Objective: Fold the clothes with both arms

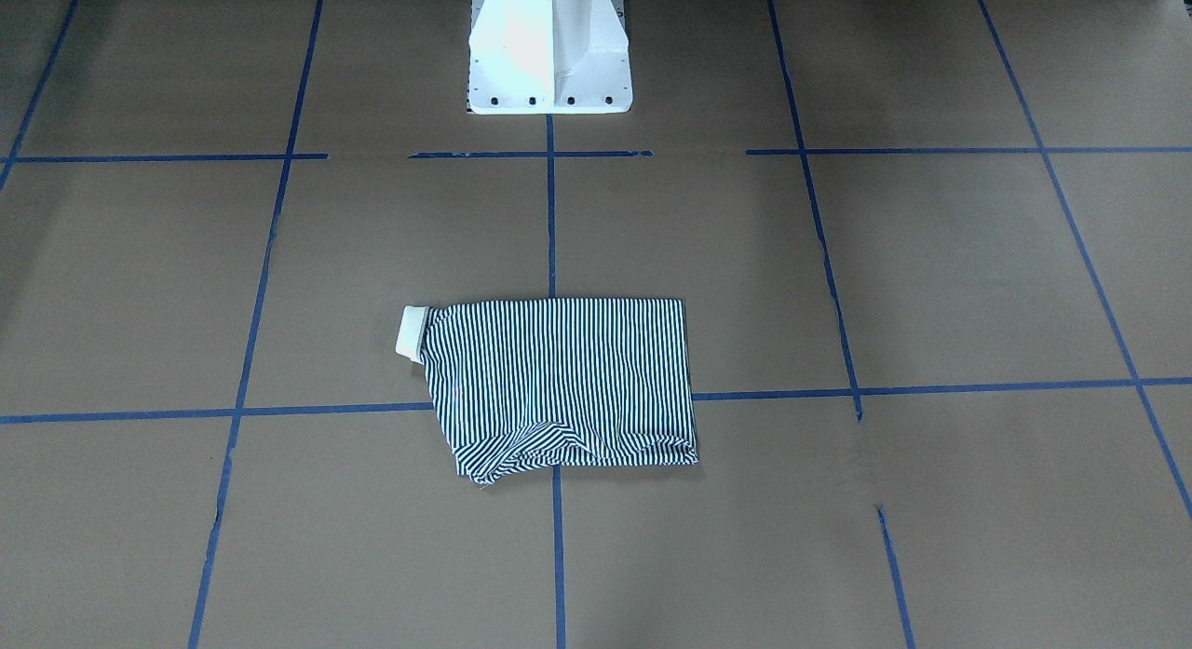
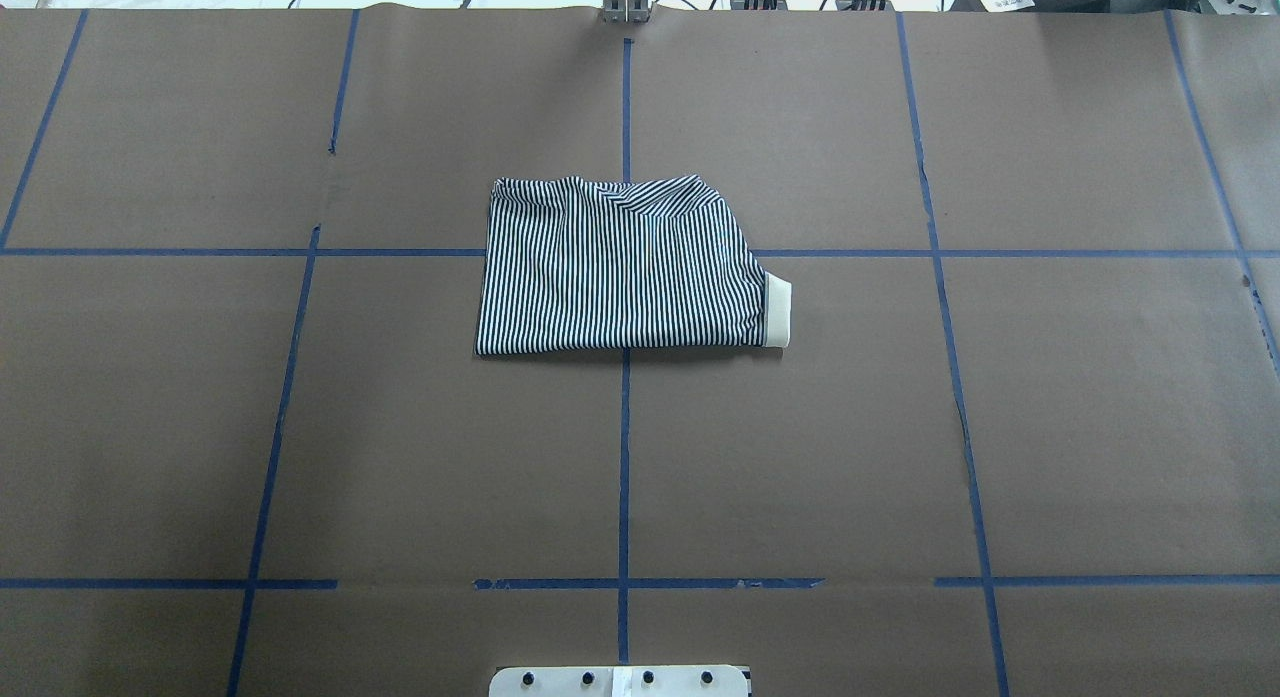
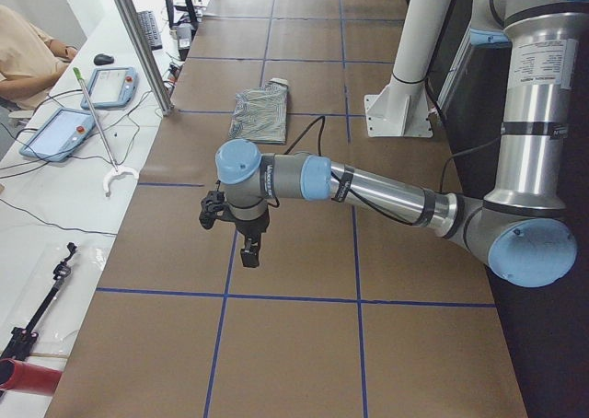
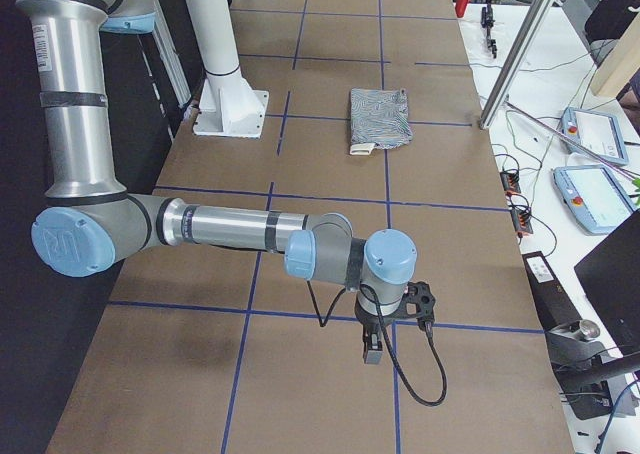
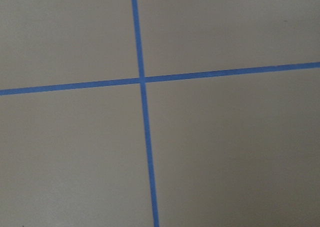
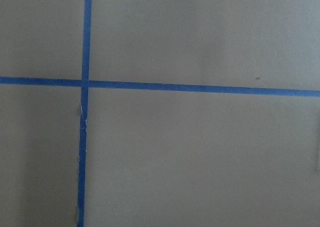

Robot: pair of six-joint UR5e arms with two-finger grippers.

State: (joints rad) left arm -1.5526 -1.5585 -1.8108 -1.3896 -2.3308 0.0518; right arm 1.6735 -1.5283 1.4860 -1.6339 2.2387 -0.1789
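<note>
Brown-papered table (image 2: 1100,427) w/ blue tape grid. Left arm (image 3: 386,192) & right arm (image 4: 230,226) hover well above opposite table ends. Striped polo shirt (image 2: 620,272) lies folded at centre, cream collar (image 2: 778,312) toward robot's right. Left gripper (image 3: 250,252), right gripper (image 4: 373,352): spread or pressed together, can't tell.

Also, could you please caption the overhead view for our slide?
Folded striped polo shirt lies on the brown table, cream collar toward the robot's right.

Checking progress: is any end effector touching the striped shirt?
No, the striped shirt lies alone on the table, with nothing touching it.
</note>
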